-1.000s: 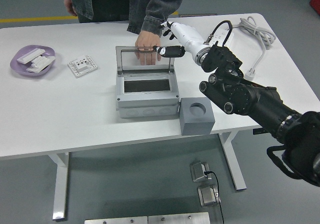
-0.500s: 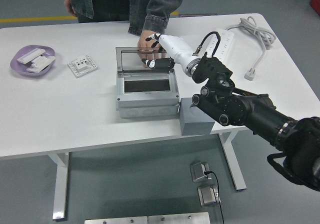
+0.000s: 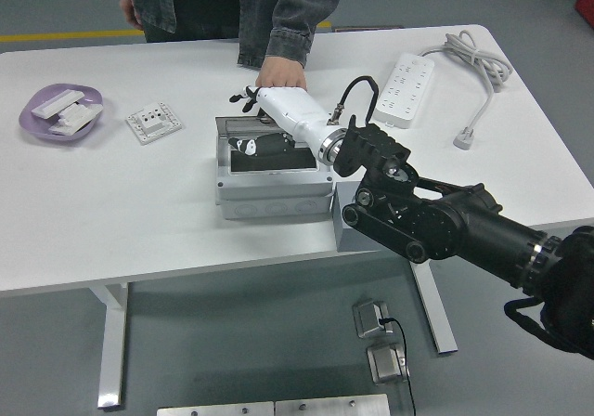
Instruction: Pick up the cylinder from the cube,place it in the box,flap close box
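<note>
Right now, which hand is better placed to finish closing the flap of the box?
The right hand: it is already reaching over the grey box, with its fingers at the flap. No left arm is in view.

even, bright overhead light; soft shadows under the table (image 3: 139, 202); sharp focus, slight edge distortion.
</note>
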Robot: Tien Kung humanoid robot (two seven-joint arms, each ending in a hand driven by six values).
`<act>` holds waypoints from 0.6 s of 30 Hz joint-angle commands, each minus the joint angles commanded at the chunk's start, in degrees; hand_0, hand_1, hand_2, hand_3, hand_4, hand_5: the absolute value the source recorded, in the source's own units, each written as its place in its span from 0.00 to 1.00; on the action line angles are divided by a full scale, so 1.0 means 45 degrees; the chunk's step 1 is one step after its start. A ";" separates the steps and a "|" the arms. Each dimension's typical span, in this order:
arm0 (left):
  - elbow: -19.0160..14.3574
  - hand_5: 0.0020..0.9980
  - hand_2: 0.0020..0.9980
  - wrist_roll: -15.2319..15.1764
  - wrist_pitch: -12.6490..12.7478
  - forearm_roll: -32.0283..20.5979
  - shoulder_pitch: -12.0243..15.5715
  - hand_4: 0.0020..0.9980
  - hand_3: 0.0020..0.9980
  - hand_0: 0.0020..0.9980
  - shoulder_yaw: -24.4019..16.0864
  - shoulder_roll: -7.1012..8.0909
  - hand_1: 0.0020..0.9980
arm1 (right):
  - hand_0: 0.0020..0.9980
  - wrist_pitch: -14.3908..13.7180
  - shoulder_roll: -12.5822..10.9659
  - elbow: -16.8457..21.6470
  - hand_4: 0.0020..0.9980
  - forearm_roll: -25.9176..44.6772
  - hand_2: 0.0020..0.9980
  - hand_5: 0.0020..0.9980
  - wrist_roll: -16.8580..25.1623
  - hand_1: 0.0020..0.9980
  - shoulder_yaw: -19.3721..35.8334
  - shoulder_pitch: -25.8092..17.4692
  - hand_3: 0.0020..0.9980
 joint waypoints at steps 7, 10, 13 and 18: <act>0.0000 0.80 0.69 -0.0046 0.0021 -0.0188 0.0065 0.63 0.78 0.70 0.0097 -0.0040 0.72 | 0.71 0.0073 -0.0513 0.0713 0.76 -0.0150 0.70 0.48 -0.0264 0.60 0.0012 -0.0462 0.81; 0.0000 0.80 0.69 -0.0033 0.0047 -0.0241 0.0124 0.63 0.78 0.70 0.0109 -0.0050 0.72 | 0.71 0.0135 -0.0688 0.1158 0.76 -0.0460 0.70 0.48 -0.0481 0.60 0.0162 -0.0617 0.81; 0.0000 0.80 0.69 -0.0024 0.0060 -0.0271 0.0184 0.63 0.78 0.70 0.0116 -0.0063 0.72 | 0.71 0.0191 -0.0787 0.1550 0.75 -0.0773 0.70 0.47 -0.0687 0.60 0.0402 -0.0751 0.81; 0.0000 0.80 0.69 -0.0043 0.0073 -0.0342 0.0240 0.63 0.78 0.70 0.0148 -0.0092 0.72 | 0.71 0.0243 -0.0893 0.1842 0.75 -0.0969 0.70 0.47 -0.0871 0.60 0.0618 -0.0985 0.81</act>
